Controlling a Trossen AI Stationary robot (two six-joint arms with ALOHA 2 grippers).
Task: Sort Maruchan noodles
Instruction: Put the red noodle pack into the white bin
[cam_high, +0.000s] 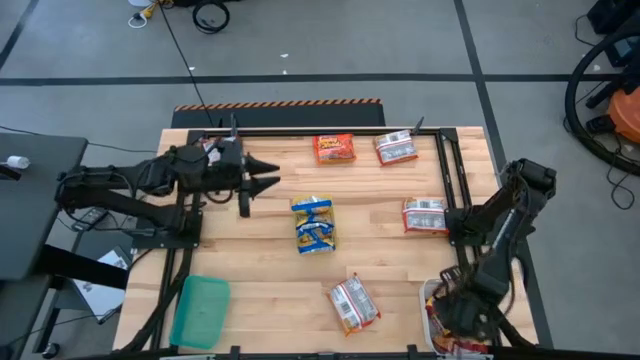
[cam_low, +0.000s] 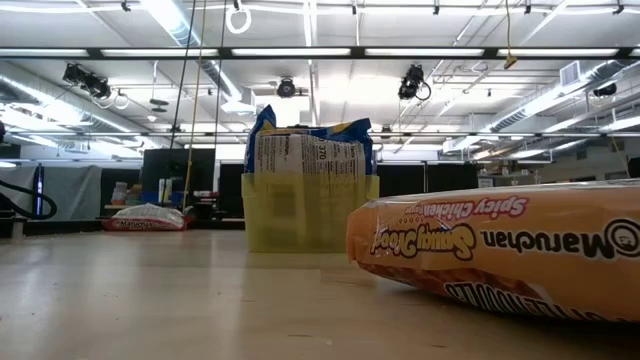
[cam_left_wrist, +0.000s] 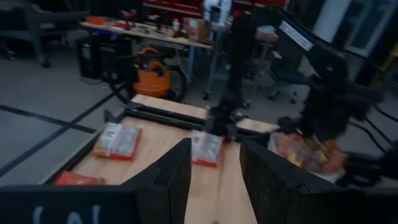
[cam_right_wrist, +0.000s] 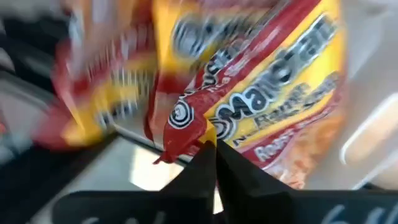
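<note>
The right gripper (cam_right_wrist: 210, 149) hangs over the white tray (cam_high: 432, 300) at the surface's near right corner, fingers closed and empty, with packets (cam_right_wrist: 249, 93) piled just ahead of their tips. The left gripper (cam_high: 262, 176) waits at the far left, half open, empty, aimed across the surface (cam_high: 250, 270), where five packets lie loose.

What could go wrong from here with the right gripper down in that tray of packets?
1. The right gripper is shut at the edge of an orange packet in the white tray; it could snag the wrapper and drag the packet back out when it lifts.
2. The left gripper hangs open above the table, not over any packet; the blue-and-yellow packet lies on its own.
</note>
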